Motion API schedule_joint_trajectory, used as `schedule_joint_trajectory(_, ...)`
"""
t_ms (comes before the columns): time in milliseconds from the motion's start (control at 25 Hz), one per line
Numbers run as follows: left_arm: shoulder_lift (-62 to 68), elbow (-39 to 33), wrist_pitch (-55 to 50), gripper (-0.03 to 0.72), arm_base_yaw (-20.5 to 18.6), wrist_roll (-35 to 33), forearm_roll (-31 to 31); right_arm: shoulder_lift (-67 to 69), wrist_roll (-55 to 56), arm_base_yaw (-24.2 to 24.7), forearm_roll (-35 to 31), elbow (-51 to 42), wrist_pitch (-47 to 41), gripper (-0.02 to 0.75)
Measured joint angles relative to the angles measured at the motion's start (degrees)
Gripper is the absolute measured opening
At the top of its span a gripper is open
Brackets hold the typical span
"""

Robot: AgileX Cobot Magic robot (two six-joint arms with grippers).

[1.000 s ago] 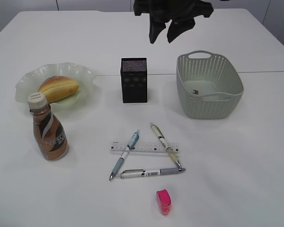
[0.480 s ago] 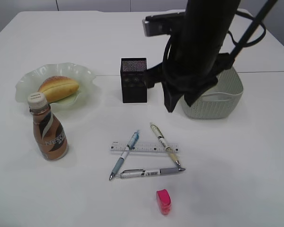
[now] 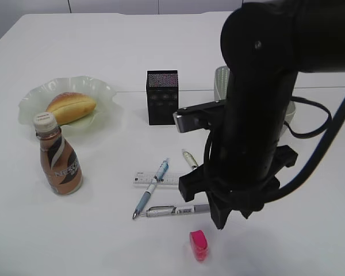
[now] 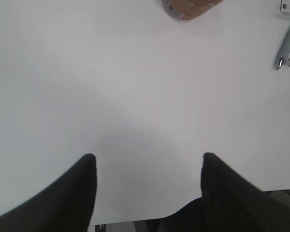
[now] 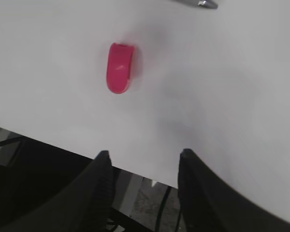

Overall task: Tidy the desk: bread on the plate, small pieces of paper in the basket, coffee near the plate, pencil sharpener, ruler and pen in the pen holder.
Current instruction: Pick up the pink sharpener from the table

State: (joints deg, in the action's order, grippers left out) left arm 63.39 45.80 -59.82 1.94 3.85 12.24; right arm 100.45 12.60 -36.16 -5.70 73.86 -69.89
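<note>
Pink pencil sharpener (image 3: 199, 245) (one), three pens (image 3: 151, 187), one ruler (image 3: 144, 180)

Coffee (image 3: 58, 163) label: partial "NESCA" lettering; ruler (image 3: 155, 180) markings unreadable.

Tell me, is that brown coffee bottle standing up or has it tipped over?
Standing up. The coffee bottle sits upright on the desk with its white cap on top, just in front of the plate with the bread.
</note>
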Motion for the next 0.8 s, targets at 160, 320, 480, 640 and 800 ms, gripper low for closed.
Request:
schedule_joint_trajectory(160,0.0,0.0,0.9,0.496,0.0,0.0,0.0,-1.1,5.9,-2.2,-1.3,-3.4,5.9,0.333)
schedule_joint_trajectory(320,0.0,0.0,1.9,0.496,0.0,0.0,0.0,-1.1,12.9,-4.7,-1.5,-6.1,12.9,0.333)
schedule_joint_trajectory(480,0.0,0.0,2.6,0.496,0.0,0.0,0.0,-1.1,18.9,-5.4,-1.5,-7.1,18.4,0.333)
schedule_joint_trajectory(640,0.0,0.0,2.9,0.493,0.0,0.0,0.0,-1.1,20.9,-5.4,0.0,-7.1,22.3,0.361)
schedule_joint_trajectory(800,0.0,0.0,4.1,0.474,0.0,0.0,0.1,1.5,21.8,-5.4,0.6,-7.1,22.9,0.433)
